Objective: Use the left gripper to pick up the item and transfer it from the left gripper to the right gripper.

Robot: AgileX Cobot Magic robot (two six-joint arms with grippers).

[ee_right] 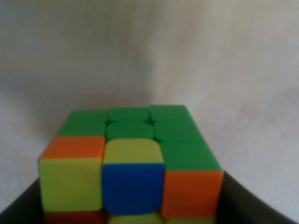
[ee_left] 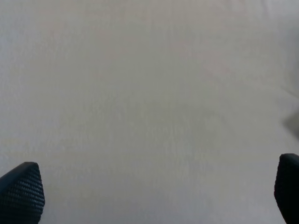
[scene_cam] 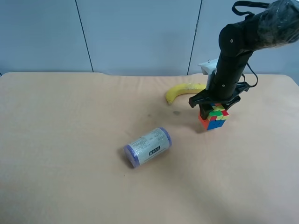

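Cube (ee_right: pixel 131 168) sits between the right gripper (scene_cam: pixel 214 103) fingers (grip unclear); left gripper (ee_left: pixel 149 196) spread.

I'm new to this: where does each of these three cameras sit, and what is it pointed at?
Exterior high: mounted above, looking down on the tan table, one black arm over the multicoloured puzzle cube, a yellow banana and a purple-capped cylinder.
Right wrist: on that arm, close on the cube, dark finger edges either side.
Left wrist: on the other arm, facing a bare surface, black fingertips wide apart.
Shared: the cube, in the exterior high and right wrist views.
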